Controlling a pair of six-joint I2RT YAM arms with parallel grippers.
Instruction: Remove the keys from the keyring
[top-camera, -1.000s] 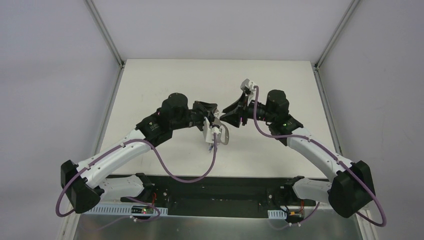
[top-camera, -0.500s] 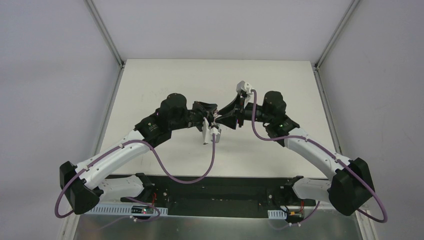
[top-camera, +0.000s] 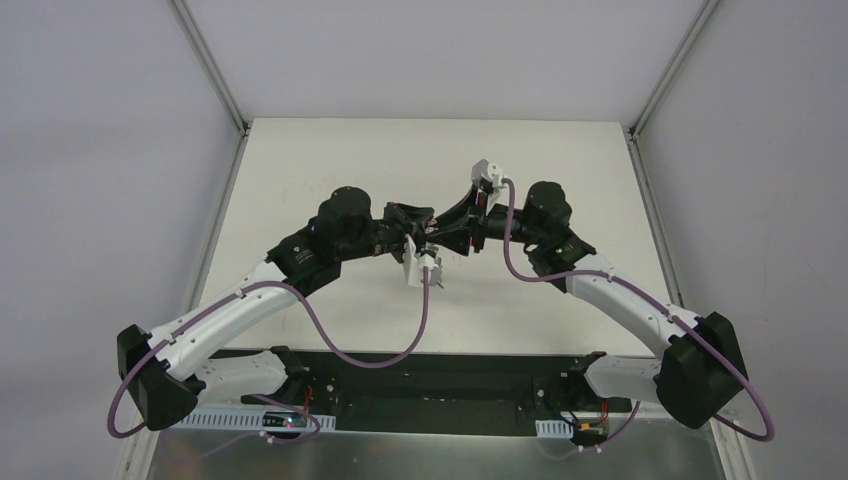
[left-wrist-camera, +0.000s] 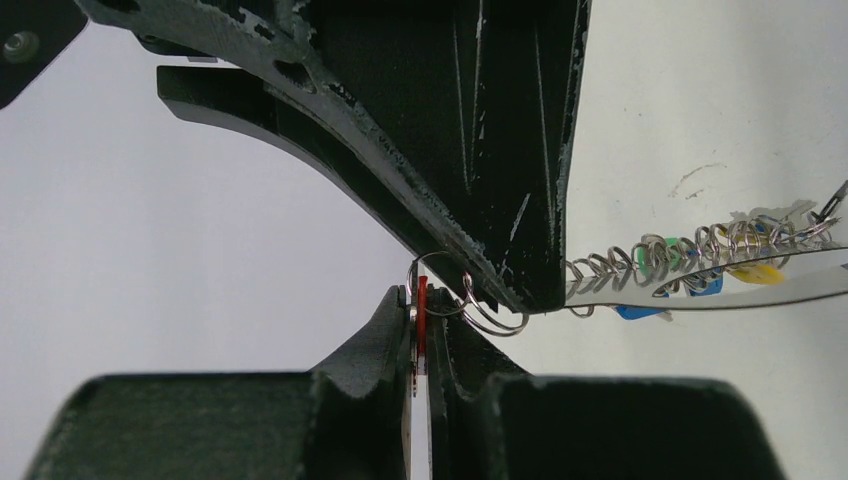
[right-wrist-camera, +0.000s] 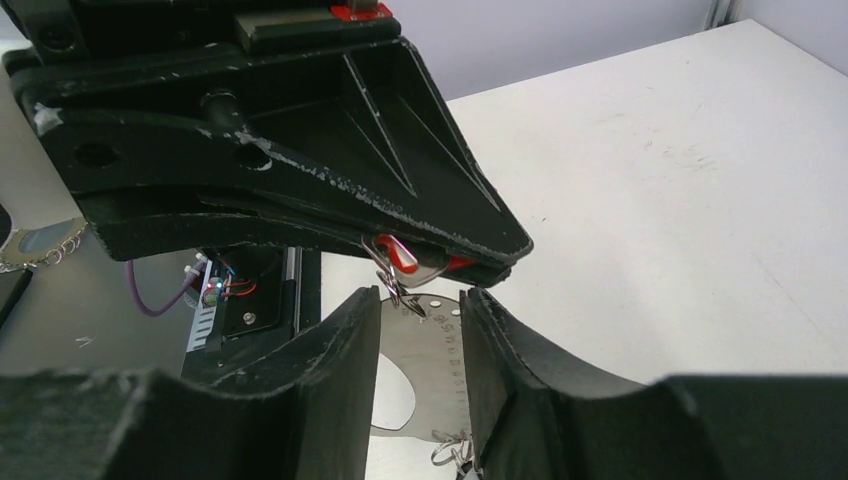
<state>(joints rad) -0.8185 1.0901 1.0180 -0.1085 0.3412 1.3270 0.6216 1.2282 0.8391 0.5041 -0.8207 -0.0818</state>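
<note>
Two robot arms, the left arm and right arm, share one white table. Each carries one gripper, the left gripper and right gripper, and one purple cable. One metal keyring appears, with one red key, one green key, one yellow key and blue key heads in two spots. The small wire rings overlap beyond counting.
</note>
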